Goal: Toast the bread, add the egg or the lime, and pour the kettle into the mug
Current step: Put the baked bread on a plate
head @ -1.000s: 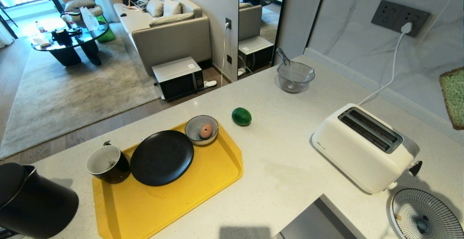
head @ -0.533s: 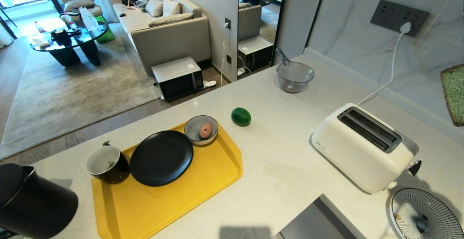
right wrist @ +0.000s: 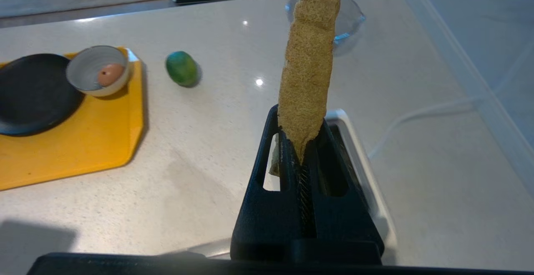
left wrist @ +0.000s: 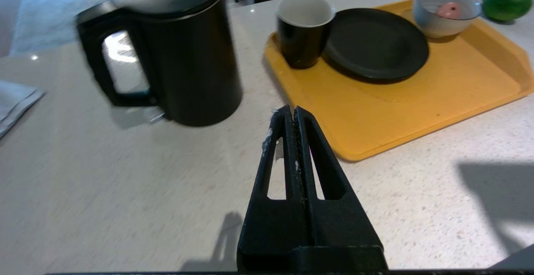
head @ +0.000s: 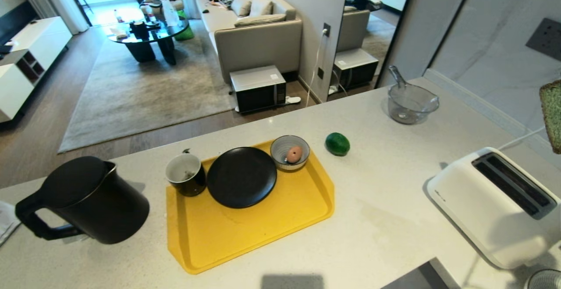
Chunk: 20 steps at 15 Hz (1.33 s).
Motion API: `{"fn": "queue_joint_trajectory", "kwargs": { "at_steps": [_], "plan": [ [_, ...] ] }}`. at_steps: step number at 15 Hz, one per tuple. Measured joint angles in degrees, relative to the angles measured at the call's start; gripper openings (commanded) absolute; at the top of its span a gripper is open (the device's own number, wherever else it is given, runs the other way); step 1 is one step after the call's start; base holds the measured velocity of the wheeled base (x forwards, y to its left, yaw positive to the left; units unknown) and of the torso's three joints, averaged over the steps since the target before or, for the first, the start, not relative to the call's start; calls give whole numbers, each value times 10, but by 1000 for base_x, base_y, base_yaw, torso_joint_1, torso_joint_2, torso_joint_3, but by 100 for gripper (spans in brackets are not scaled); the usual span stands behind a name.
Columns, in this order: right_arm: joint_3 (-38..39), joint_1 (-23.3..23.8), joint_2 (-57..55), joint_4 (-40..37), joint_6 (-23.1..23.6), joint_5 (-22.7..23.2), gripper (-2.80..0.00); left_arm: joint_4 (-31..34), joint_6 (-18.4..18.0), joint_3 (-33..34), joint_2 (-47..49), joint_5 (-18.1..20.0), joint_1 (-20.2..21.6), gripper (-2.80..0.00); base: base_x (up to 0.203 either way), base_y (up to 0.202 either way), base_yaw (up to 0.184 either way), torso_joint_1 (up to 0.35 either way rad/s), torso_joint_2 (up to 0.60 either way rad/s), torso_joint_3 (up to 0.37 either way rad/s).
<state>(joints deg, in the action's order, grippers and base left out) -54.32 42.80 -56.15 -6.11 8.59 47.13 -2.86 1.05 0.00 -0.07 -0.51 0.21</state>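
Note:
My right gripper (right wrist: 298, 129) is shut on the lower edge of the pale green bread (right wrist: 308, 70), holding the slice upright above the white toaster (head: 486, 210). In the head view only the bread (head: 553, 115) shows, at the right edge. The lime (head: 337, 144) lies on the counter beside the tray. A striped bowl holds the egg (head: 294, 154). The black mug (head: 186, 180) stands on the tray's left corner, and the black kettle (head: 94, 201) stands left of it. My left gripper (left wrist: 290, 112) is shut and empty, well above the counter by the tray's near corner.
The yellow tray (head: 245, 240) also carries a black plate (head: 241, 177). A glass bowl with a spoon (head: 412, 103) stands at the back of the counter. The toaster's white cable (head: 523, 137) runs toward the wall. A striped plate (head: 545, 280) shows at the near right corner.
The whole head view has shifted right, so the camera has turned left. The kettle now shows in full and the toaster sits near the right edge. The bread stays held.

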Motion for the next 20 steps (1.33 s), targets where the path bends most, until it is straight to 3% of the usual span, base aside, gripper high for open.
{"fn": "queue_joint_trajectory", "kwargs": {
  "at_steps": [8,12,14,17,20],
  "plan": [
    [0,0,-2,0,0,1,-280,0,0,0,0,0,0,-280,1,-8,166,2,4,3],
    [4,-2,-2,-1,-2,5,-280,0,0,0,0,0,0,-280,0,0,19,1,-1,1],
    [8,-10,-3,-1,-1,29,-280,0,0,0,0,0,0,-280,0,0,0,0,0,0],
    [18,-51,-17,-2,3,91,-280,0,0,0,0,0,0,-280,0,0,0,0,0,0],
    [16,-160,-41,-5,0,54,-280,0,0,0,0,0,0,-280,0,0,0,0,0,0]
  ]
}}
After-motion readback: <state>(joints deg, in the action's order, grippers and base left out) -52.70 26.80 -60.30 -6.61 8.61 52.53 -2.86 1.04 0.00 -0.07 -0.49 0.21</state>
